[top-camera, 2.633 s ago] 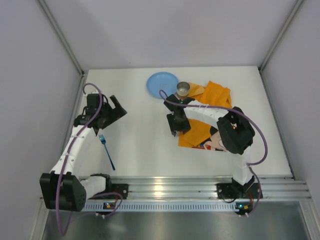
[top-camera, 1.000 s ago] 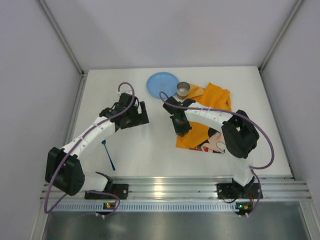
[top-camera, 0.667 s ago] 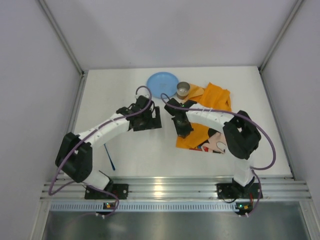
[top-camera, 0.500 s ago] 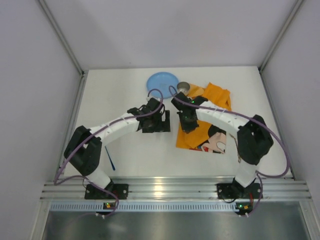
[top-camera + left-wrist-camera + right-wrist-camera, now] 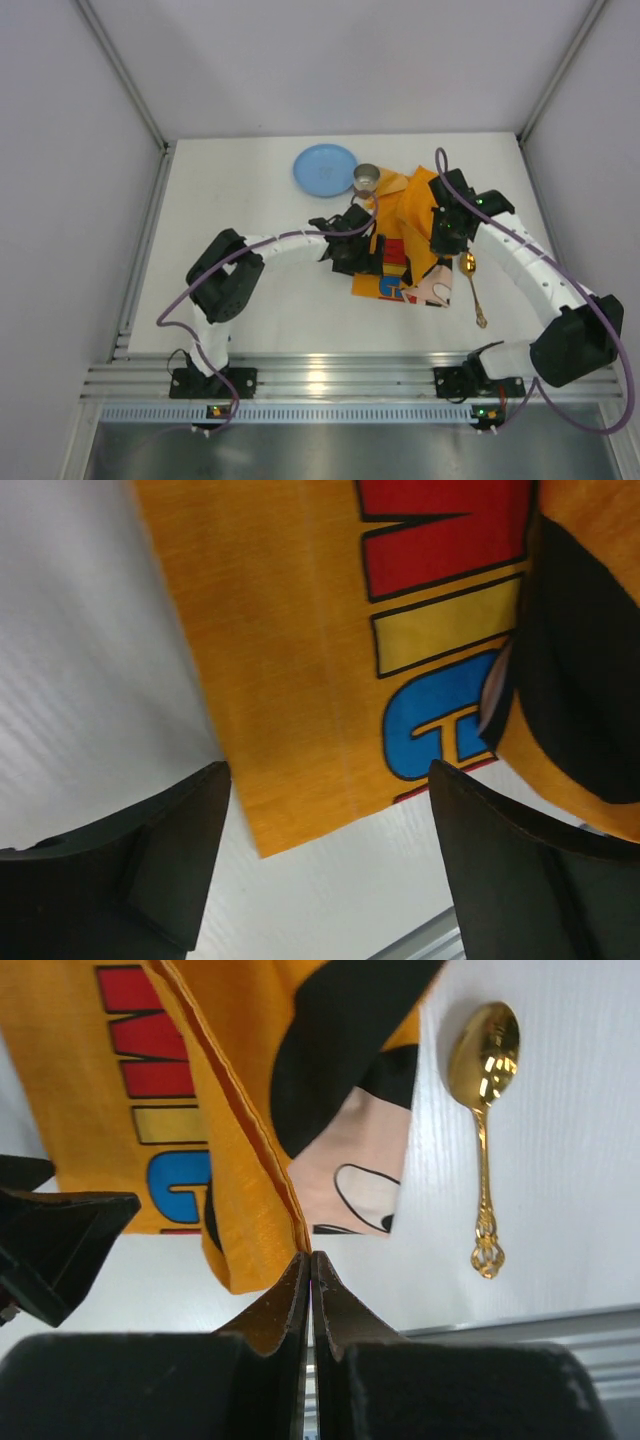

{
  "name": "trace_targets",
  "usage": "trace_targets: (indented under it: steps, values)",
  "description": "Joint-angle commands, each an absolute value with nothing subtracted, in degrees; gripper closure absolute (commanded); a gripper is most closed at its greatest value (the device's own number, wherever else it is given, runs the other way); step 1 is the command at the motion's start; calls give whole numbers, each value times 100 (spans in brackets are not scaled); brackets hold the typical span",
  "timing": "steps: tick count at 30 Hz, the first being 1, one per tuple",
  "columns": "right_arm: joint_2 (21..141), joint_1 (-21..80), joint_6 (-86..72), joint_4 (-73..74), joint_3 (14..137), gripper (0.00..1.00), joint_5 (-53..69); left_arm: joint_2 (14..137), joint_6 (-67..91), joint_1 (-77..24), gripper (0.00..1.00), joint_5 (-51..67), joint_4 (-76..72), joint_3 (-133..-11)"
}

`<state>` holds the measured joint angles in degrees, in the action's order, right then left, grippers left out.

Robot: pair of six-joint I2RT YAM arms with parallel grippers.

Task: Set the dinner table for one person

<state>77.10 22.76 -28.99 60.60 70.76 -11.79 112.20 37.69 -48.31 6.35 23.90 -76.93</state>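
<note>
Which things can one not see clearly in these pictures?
Top view: the metal cup is too small to show any contents.
Left wrist view: the print on the orange cloth is cut off by the frame edge and covered by a fold.
Right wrist view: the shut fingers of the right tool hide how much cloth they pinch.

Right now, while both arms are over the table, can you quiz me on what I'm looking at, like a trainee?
1. True or false: the left hand is open.
2. The gold spoon lies on: A) the blue plate, B) the white tabletop, C) the metal cup.
3. What is the right hand pinching?
Key: 1 true; 2 B; 3 a fold of the orange Mickey Mouse cloth.
</note>
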Motion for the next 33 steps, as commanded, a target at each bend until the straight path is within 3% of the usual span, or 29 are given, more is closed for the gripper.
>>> trace_targets:
  steps: [1,5,8,10,11,12,14,15,17,18,19,24,33]
  values:
    - [7375,1925,-2690,6293,6917,100,-1187,11601,3788,-5009,17,975,2232,-8023]
    - [7155,1557,-2575,6416,6882,100,-1187,11944,3814,-5098,32,1054,2320,-8218]
    - [7058,1389,-2496,6469,6899,100,-1169,12050,3858,-5098,63,1116,2312,-8218]
    - [7014,1328,-2461,6469,6899,100,-1160,12041,3876,-5098,77,1134,2312,-8174]
    - [7014,1266,-2452,6477,6908,100,-1134,12024,3876,-5098,92,1134,2329,-8156]
    - [7022,1213,-2417,6469,6943,100,-1116,11980,3885,-5098,100,1064,2442,-8156]
    - [7057,1178,-2373,6460,6978,100,-1081,11805,3885,-5098,100,793,2583,-8156]
    - [7066,1160,-2364,6451,7022,100,-1072,11708,3867,-5098,80,669,2662,-8156]
    - [7093,1143,-2320,6416,7058,100,-1055,11401,3832,-5098,52,197,2987,-8209]
    - [7119,1116,-2312,6407,7075,100,-1063,11182,3823,-5098,33,54,3110,-8226]
    - [7128,1116,-2294,6399,7084,100,-1046,11075,3823,-5098,27,-182,3338,-8244]
    - [7137,1064,-2268,6302,6988,100,-976,10723,3735,-5220,23,-1123,3893,-8341]
    - [7093,1020,-2250,6275,6943,100,-967,11407,3674,-5458,34,-1002,4139,-8437]
